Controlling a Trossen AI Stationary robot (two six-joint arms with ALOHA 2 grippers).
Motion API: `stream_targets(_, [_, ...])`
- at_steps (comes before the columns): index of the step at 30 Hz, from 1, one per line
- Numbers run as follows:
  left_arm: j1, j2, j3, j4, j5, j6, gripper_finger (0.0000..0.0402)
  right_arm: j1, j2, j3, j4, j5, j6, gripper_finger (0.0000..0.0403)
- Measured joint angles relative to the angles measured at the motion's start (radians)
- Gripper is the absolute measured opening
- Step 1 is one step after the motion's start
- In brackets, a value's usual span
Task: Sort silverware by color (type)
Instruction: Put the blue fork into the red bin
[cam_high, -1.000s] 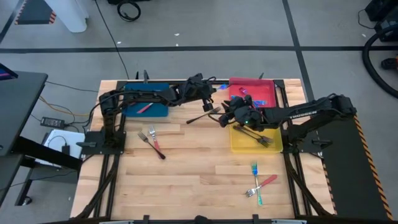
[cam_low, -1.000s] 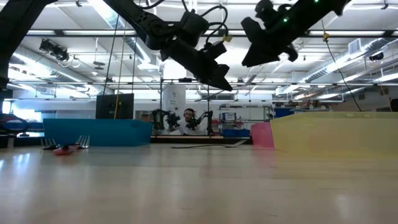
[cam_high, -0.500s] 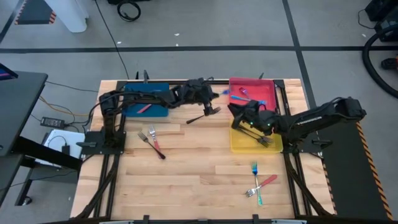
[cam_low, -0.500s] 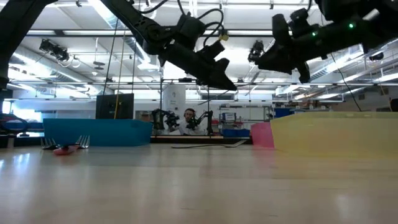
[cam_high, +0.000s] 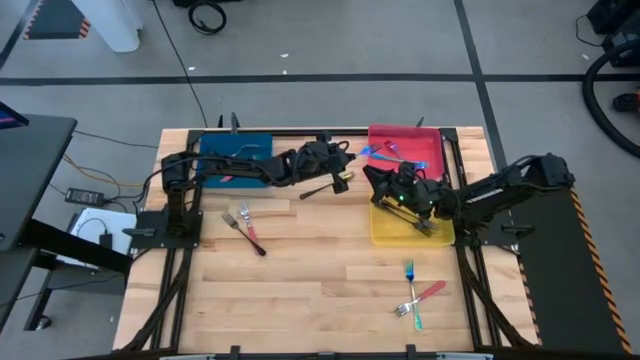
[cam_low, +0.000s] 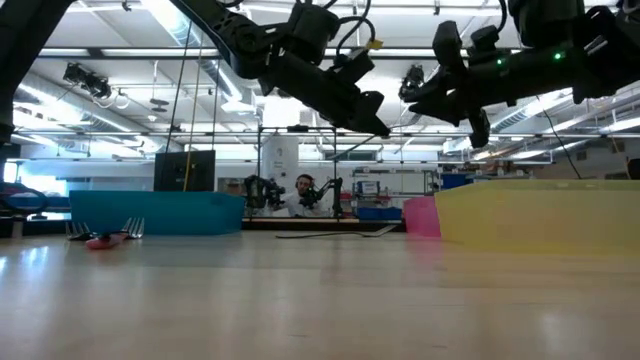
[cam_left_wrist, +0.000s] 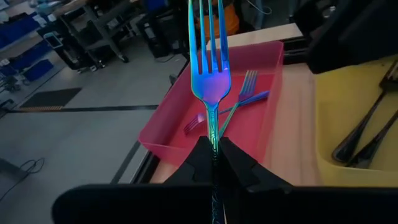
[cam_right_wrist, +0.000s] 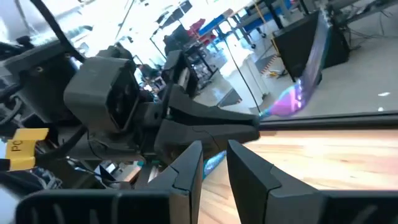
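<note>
From above, our left gripper (cam_high: 350, 160) pinches an iridescent fork (cam_high: 367, 152) at the red tray's (cam_high: 432, 142) edge; our right gripper (cam_high: 375, 178), fingers parted, waits beside it. At worktop height the fork is hard to see. Our left wrist shows blue-violet tines upright, handle hidden.

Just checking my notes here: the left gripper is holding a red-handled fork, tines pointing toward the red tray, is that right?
Not quite. The left gripper is shut on a blue iridescent fork, not a red-handled one; the left wrist view shows it. The rest holds: its tines point toward the red tray.
</note>
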Motion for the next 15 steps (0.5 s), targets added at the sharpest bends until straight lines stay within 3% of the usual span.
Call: stream_targets(15, [-0.031, 0.000, 0.000, 0.027, 0.000, 0.023, 0.0009, -0.062, 0.052, 0.000, 0.005, 0.000, 0.122, 0.0082])
